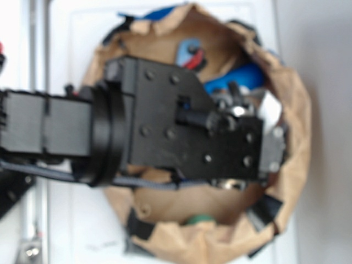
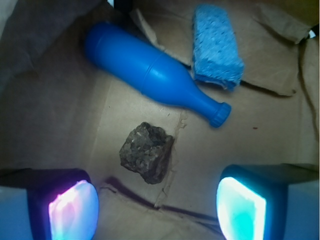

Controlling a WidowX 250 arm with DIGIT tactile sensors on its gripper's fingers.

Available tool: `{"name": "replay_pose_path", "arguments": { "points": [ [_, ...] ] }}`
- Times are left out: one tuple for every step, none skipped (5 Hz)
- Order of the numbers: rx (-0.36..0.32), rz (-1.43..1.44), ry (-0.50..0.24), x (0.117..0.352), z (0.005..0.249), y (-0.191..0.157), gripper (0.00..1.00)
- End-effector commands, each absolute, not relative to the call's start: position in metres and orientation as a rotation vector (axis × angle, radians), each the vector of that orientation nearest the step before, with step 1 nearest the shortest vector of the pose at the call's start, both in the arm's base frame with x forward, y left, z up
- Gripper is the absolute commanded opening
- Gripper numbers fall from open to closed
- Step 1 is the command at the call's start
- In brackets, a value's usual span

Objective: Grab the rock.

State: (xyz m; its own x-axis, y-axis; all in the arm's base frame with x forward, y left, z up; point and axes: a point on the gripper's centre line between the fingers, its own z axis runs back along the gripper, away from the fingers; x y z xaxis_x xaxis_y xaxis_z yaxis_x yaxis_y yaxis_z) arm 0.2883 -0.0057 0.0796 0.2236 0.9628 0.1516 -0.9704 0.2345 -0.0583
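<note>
Hovering over a crumpled brown paper bag (image 2: 50, 125), the robot's gripper (image 2: 157, 210) stands released in the wrist view, its two glowing pads (image 2: 74, 210) spread wide apart at the near edge with nothing between them. Just beyond the gap, slightly left of centre, the small dark brown, rough and lumpy rock (image 2: 146, 151) lies alone on the creased paper floor, apart from both pads. Farther on, a smooth blue plastic bottle (image 2: 150, 72) lies on its side, slanting from far left down to its cap at right, close to the rock but not touching it. At the far right, a light blue porous sponge (image 2: 216, 46) rests just beside the bottle's neck. In the blurred exterior view, the black robot arm (image 1: 165, 129) reaches in from the left across the round open mouth of the bag (image 1: 291, 132), which sits on a white tabletop (image 1: 324, 82); a green rounded object (image 1: 199, 220) shows at the bag's lower rim.
</note>
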Motion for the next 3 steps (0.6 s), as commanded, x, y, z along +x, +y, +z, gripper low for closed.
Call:
{"name": "replay_pose_path", "arguments": {
  "points": [
    [0.060,1.328,-0.212,0.273,0.078,-0.003,1.00],
    [0.069,1.340,-0.211,0.276,0.072,0.001,1.00],
    [0.065,1.352,-0.214,0.292,0.072,0.005,1.00]
  ]
}}
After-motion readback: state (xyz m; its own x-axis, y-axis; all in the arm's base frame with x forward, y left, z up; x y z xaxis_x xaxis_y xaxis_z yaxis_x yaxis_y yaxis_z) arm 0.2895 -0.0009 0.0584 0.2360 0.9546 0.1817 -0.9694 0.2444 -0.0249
